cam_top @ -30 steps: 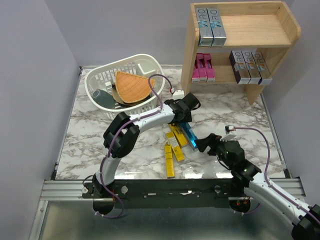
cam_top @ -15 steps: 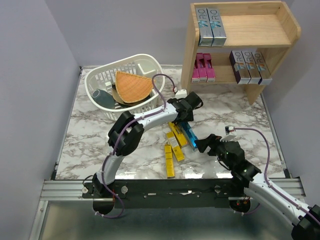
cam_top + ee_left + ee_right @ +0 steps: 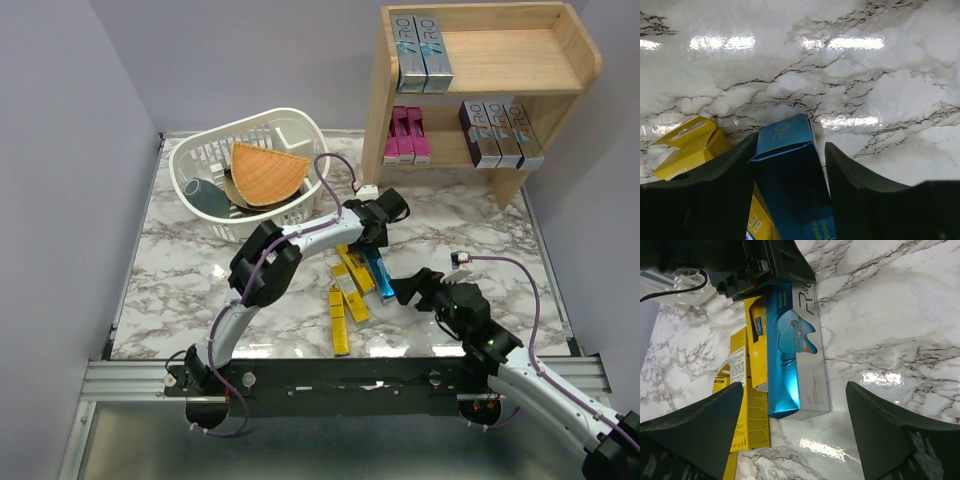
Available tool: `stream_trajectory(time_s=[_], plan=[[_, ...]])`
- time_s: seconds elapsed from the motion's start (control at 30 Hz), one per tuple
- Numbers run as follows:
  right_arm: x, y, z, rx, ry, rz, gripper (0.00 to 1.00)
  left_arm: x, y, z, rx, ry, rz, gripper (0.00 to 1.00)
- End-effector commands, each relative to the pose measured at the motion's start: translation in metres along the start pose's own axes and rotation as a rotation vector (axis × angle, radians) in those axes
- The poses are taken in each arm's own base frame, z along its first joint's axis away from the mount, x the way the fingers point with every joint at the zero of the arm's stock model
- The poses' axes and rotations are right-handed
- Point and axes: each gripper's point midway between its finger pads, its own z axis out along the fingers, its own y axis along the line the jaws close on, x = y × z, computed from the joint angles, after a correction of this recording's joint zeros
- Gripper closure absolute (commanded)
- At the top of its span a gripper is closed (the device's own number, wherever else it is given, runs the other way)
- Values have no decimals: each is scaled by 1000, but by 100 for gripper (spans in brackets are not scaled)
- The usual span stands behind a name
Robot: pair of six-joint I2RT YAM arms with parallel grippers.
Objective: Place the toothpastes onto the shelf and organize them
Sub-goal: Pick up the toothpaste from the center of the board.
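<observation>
one blue box (image 3: 790, 190) lies on the marble table (image 3: 190, 250) beside yellow boxes (image 3: 345, 290), well short of the shelf (image 3: 490, 60), between the left gripper (image 3: 787, 165)'s fingers, which should be squarely closed on it before lifting; the right gripper (image 3: 795, 430) gapes empty.

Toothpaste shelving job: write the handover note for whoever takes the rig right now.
Left pincer: fingers either side of the blue-silver carton, which lies on the marble table; whether it is clamped cannot be told.
Right pincer: open, holding nothing, facing that carton's near end.
Done: the shelf holds two blue-silver cartons on the top tier, and three pink cartons and three purple-silver cartons on the lower tier.
Left: the blue-silver carton and the yellow cartons lying beside it on the table.
The white basket is not part of the job.
</observation>
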Motion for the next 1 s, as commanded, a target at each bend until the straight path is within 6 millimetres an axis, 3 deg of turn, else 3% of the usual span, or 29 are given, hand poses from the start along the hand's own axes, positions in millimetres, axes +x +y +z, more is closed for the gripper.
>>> stream_trajectory(time_s=[0.0, 0.2, 0.43, 0.53, 0.57, 0.73, 0.77, 0.97], plan=[[-1, -2, 0, -12, -21, -13, 8, 0, -6, -7, 19, 6, -2, 42], [-4, 4, -1, -49, -36, -21, 9, -20, -17, -32, 140, -47, -88, 55], [-8, 16, -4, -111, -47, -40, 9, -39, -27, -61, 302, -93, -213, 61], [-12, 25, -6, -153, -55, -56, 9, -49, -34, -80, 397, -122, -282, 63], [-14, 29, -7, -173, -64, -74, 9, -58, -36, -94, 440, -147, -310, 64], [-21, 44, -11, -249, -87, -117, 8, -73, -30, -121, 579, -200, -449, 67], [-25, 46, -12, -257, -100, -132, 8, -80, -30, -134, 621, -210, -495, 67], [-36, 73, -21, -387, -141, -199, 7, -86, -14, -151, 730, -253, -637, 68]])
